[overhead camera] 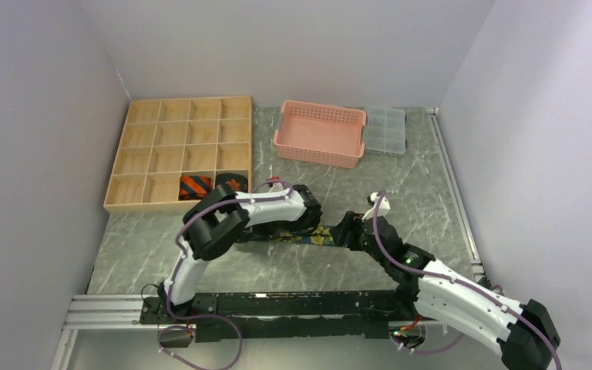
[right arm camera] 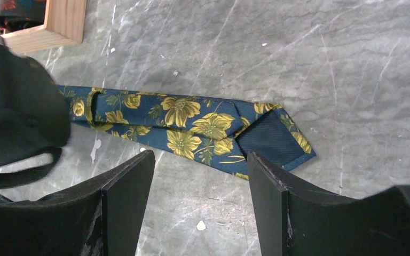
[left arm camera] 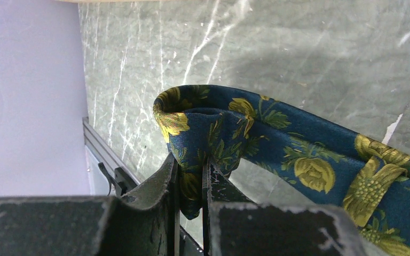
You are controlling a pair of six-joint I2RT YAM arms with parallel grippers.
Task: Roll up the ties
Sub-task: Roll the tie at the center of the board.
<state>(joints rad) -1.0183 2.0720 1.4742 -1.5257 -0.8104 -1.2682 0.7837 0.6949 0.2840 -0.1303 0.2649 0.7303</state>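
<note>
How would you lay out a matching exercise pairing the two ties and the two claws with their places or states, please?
1. floral tie
2. striped tie
3. left claw
4. right claw

A. open, over the table
B. inside the wooden tray
C. stretched along the table
D. shut on folded fabric

Pairs: 1-C, 2-B, 3-D, 4-A.

The long, narrow cloth tie (right arm camera: 192, 125) is dark blue with yellow flowers and green leaves. The rolled tie (overhead camera: 195, 186) in the pale wooden box (overhead camera: 142, 204) has orange and black stripes. The plastic basket (overhead camera: 316, 154) is pink. The stone table (overhead camera: 432, 200) is grey-green with white lines.
</note>
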